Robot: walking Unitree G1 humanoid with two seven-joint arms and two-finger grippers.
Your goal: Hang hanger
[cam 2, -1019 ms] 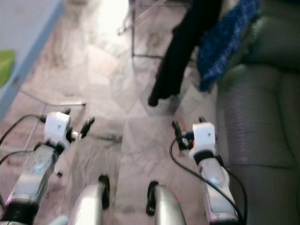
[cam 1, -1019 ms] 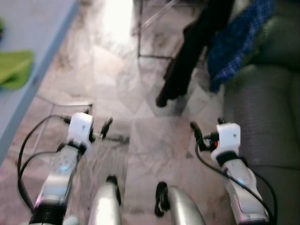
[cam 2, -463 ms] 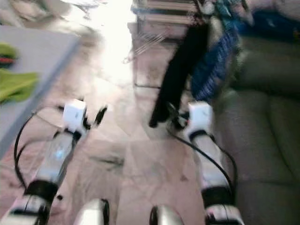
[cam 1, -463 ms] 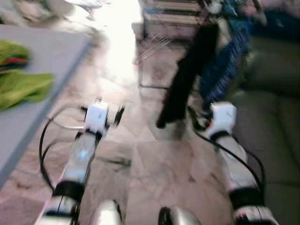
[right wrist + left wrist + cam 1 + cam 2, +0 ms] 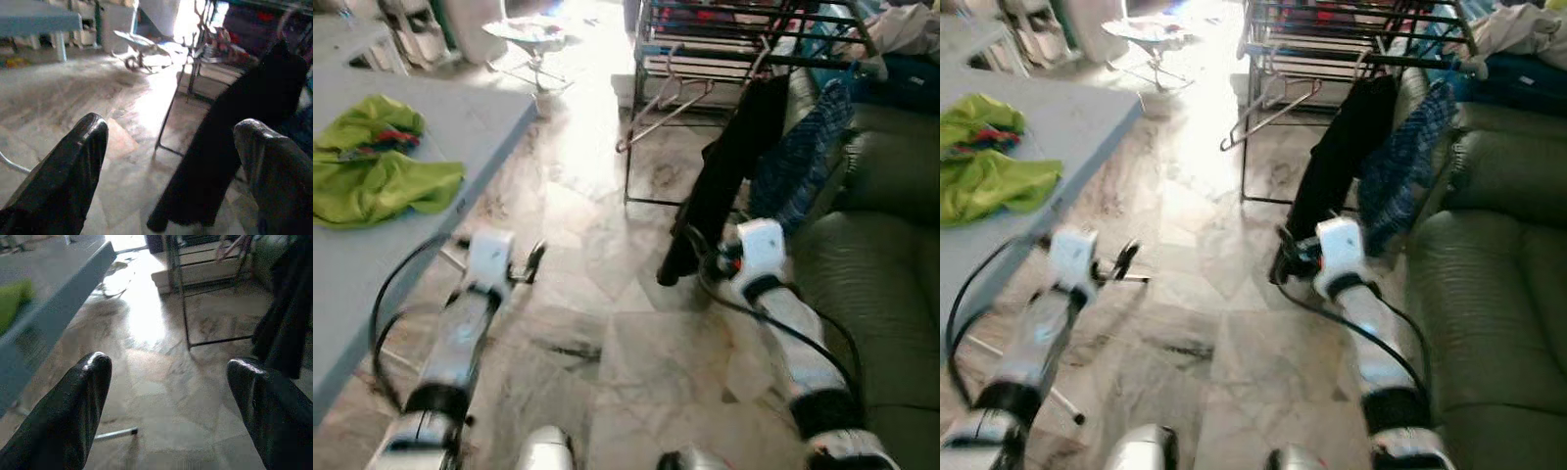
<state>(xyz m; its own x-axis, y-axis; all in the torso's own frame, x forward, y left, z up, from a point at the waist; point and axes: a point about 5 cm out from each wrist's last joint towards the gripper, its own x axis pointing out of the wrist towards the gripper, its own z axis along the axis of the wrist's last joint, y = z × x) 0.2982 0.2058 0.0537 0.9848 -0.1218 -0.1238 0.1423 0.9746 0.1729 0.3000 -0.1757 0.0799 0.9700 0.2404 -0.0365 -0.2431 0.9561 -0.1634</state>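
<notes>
A dark wire drying rack (image 5: 724,44) stands ahead by the sofa. Bare hangers (image 5: 666,98) hang from its left end. A black garment (image 5: 729,171) and a blue checked garment (image 5: 803,157) hang from its front rail. My right gripper (image 5: 717,253) is open and empty, close in front of the black garment's (image 5: 230,147) lower end. My left gripper (image 5: 500,245) is open and empty over the floor, near the table's edge. In the left wrist view the fingers (image 5: 73,406) frame the rack's leg (image 5: 183,308).
A grey table (image 5: 460,127) on my left carries a crumpled green cloth (image 5: 377,181). A dark green sofa (image 5: 886,284) fills the right side, with clothes piled on its back (image 5: 901,29). Marble floor (image 5: 597,245) lies between them.
The camera has tilted up, bringing the rack and table top into view and sharpening the picture. Both arms have stretched forward; the right gripper now sits by the black garment.
</notes>
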